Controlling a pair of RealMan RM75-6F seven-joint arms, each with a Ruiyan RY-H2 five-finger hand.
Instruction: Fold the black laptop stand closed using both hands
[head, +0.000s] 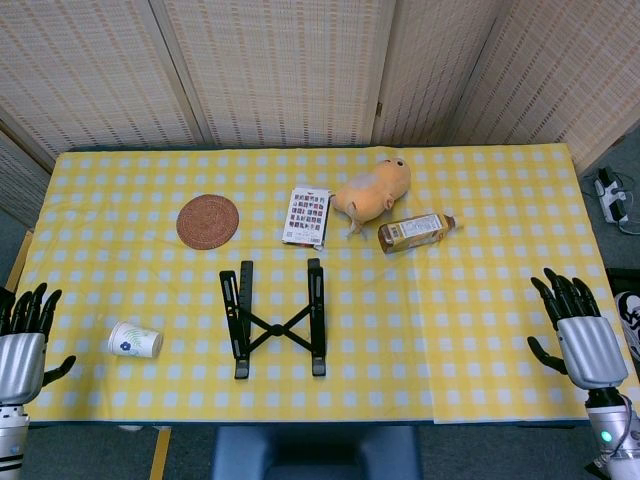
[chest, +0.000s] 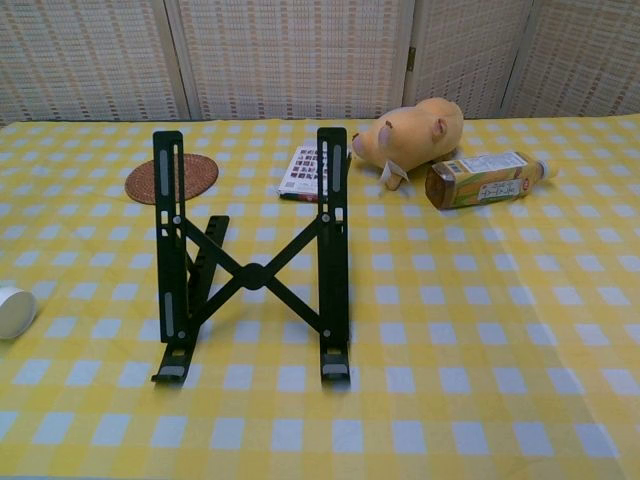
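We are looking at the black laptop stand, which is standing open on the tabletop, in front of the small card booklet and to the right of the tipped paper cup. Its two long rails are running away from us, front to back, and they are joined by a crossed brace in the middle; in the chest view the rails are rising at a slope from their feet, so the stand is fully spread. To close it, we are judging that the rails must be pushed toward each other, sideways.

Our left hand is waiting at the left edge of the tabletop, beyond the cup from the stand, its fingers apart and holding nothing. Our right hand is waiting at the right edge, fingers also spread and empty. Both are well apart from the stand, and the stand is lying between them, a little nearer to the left hand. So we are thinking each hand should travel inward to take the rail on its own side, and the cup is lying close to the left hand's path
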